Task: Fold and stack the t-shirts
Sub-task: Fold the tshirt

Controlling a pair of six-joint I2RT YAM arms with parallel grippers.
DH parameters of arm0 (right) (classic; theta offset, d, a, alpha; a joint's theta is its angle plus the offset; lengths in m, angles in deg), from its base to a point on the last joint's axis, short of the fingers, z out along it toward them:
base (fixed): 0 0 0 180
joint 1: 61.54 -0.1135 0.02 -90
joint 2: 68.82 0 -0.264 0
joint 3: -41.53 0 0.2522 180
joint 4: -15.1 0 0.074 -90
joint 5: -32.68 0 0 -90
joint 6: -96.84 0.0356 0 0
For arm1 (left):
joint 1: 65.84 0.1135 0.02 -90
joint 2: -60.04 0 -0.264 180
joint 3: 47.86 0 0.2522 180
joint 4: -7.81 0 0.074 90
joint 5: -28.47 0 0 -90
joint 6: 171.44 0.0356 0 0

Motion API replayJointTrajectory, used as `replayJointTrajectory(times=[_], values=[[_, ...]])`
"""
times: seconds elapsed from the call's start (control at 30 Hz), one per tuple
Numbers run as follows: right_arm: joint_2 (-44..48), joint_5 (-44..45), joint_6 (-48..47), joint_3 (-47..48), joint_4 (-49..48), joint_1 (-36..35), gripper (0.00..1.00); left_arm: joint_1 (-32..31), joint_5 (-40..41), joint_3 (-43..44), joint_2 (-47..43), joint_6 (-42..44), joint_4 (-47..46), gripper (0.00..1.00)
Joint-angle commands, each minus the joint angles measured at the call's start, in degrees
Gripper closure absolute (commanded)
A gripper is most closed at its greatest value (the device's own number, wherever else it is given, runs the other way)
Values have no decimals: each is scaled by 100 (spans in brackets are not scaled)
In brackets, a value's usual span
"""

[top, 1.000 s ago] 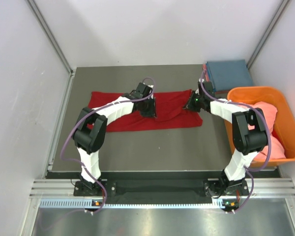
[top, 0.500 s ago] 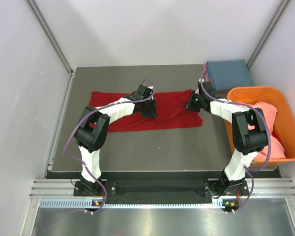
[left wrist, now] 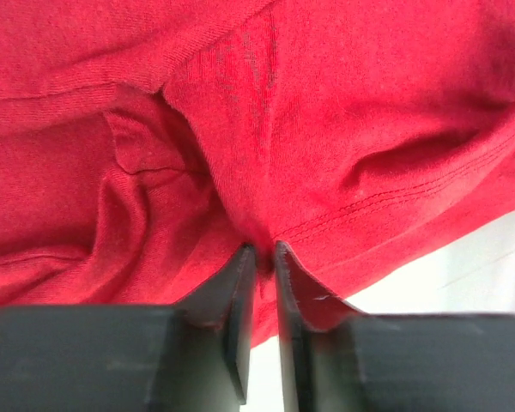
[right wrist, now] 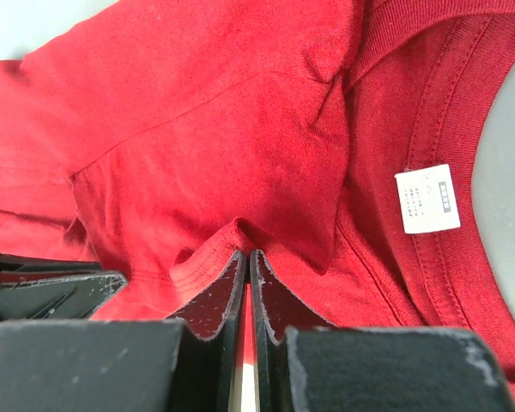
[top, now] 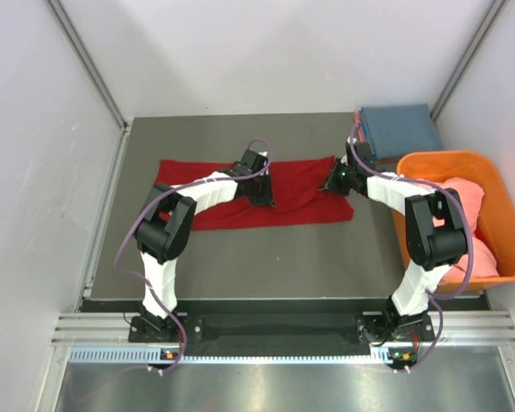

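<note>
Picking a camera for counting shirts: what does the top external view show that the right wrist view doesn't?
Only the top view: a folded blue cloth shirt at the far right corner and a salmon-pink cloth shirt inside the orange plastic tub. Only the right wrist: the small white neck label. Both: the deep red cloth t-shirt, pinched by the right hand.
</note>
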Motion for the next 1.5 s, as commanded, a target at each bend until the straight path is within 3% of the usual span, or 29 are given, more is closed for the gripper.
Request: replayJointTrajectory(times=[0.0,0.1,0.43,0.9,1.03,1.2,1.33,1.47], values=[[118,-56,75,94,-283,44,98,-25,-147,9,5,-124,-326,87],[145,-65,101,76,-318,53,98,-7,-138,88,13,-255,-213,100],[22,-48,154,173,-318,123,99,238,380,1397,312,-1185,806,100],[-101,-4,286,348,-230,273,96,652,-331,2312,1094,-2171,720,100],[-233,-65,295,542,-177,334,93,661,-629,2645,1314,-2242,606,95],[-531,-170,172,1120,-29,440,83,784,-938,3129,1551,-2355,632,80],[-664,-276,-30,1368,165,484,80,1100,-1280,3033,1657,-2795,430,77],[-506,-171,-416,1281,455,484,76,1153,-1027,2962,1464,-2393,622,75]])
